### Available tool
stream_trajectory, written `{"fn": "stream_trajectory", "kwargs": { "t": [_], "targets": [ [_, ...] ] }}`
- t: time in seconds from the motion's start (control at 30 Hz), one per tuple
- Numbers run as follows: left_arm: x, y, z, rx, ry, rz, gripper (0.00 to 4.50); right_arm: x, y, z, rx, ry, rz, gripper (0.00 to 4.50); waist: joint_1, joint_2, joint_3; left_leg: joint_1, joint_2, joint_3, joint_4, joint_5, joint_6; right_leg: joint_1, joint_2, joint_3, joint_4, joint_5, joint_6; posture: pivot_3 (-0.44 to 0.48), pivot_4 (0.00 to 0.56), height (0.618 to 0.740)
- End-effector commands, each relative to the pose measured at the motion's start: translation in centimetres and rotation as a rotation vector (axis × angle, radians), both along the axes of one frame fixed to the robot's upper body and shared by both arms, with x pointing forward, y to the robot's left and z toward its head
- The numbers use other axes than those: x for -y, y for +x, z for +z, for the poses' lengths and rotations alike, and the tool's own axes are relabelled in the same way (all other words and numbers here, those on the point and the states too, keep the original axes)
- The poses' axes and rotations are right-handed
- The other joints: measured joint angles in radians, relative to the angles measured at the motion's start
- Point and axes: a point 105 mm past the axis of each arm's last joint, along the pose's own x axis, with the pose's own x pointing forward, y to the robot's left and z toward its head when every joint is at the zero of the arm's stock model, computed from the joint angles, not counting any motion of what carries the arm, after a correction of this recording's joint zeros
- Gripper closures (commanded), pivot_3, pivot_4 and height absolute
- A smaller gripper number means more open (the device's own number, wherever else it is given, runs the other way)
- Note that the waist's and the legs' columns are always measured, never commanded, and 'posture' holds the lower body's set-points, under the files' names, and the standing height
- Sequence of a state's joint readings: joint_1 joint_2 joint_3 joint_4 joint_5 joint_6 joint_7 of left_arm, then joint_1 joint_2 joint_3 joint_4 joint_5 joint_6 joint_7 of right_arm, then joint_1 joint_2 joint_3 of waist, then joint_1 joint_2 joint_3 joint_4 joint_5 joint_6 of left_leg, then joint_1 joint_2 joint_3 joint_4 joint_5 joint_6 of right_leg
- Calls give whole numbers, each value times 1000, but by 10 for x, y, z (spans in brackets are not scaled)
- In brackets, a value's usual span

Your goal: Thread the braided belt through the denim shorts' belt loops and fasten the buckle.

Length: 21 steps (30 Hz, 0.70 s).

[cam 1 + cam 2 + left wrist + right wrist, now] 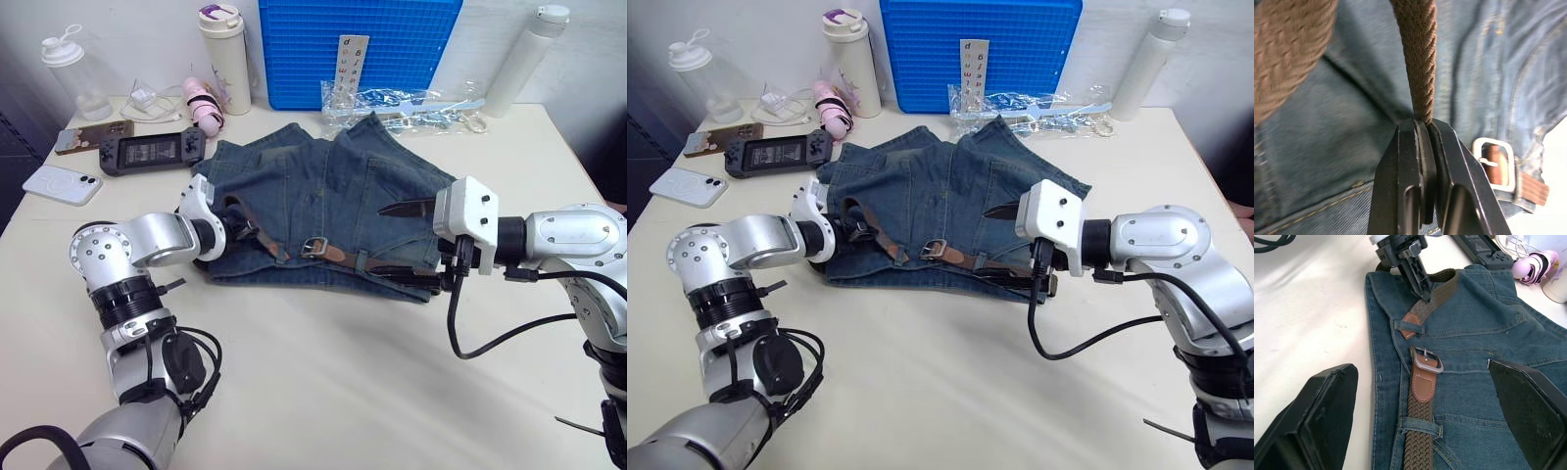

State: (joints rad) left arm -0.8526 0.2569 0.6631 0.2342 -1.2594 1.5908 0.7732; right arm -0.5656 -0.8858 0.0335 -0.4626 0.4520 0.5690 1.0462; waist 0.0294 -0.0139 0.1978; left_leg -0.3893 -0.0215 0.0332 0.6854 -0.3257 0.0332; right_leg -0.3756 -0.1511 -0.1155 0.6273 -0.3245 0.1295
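The denim shorts (333,181) lie flat mid-table, waistband toward me. The braided belt (1418,450) runs along the waistband under a belt loop (1419,426) to the silver buckle (1426,361). The belt's free end has its reddish-brown tip (1409,319) lying at another belt loop (1408,327). My left gripper (240,227) is shut on that brown strap just behind the tip, at the shorts' left end. My right gripper (402,240) stands open at the shorts' right end, one finger (1322,416) on each side of the waistband, gripping nothing.
A blue crate (358,44) stands at the back. Also at the back are a cream bottle (225,59), a clear shaker (73,73) and clear plastic bags (411,103). A game console (152,150) and two phones (62,183) lie at the left. A white bottle (524,59) leans back right.
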Motion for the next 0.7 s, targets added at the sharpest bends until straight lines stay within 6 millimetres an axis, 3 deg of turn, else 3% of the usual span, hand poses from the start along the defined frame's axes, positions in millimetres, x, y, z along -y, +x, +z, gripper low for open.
{"fn": "stream_trajectory", "kwargs": {
  "t": [0.03, 0.23, 0.47, 0.7],
  "targets": [
    [1, 0, 12, 59, -27, 22, 4442, 3, -1, 6, 42, -7, 2, 0, 1, 0, 0, 0, 0, 0, 0, 0, 0, 0, 0, 0, 0, 0, 0, 0, 150, 689],
    [7, -12, 32, 182, -112, -25, 4442, 6, 0, 1, 41, -6, 11, 0, -2, 0, 0, 0, 0, 0, 0, 0, 0, 0, 0, 0, 0, 0, 0, 0, 150, 689],
    [15, -53, 21, 255, -99, -83, 4442, -1, 3, -3, 44, -1, 31, 0, -6, 0, 0, 2, 1, 0, 0, -1, -1, 0, 1, 6, 0, 0, 0, 0, 150, 689],
    [32, -66, -4, 192, -77, -72, 4442, -7, 8, -5, 29, -8, 47, 0, -1, 0, 0, 2, 0, 1, 0, -1, -1, 1, 1, 9, -1, 0, 0, 0, 150, 689]
  ]
}}
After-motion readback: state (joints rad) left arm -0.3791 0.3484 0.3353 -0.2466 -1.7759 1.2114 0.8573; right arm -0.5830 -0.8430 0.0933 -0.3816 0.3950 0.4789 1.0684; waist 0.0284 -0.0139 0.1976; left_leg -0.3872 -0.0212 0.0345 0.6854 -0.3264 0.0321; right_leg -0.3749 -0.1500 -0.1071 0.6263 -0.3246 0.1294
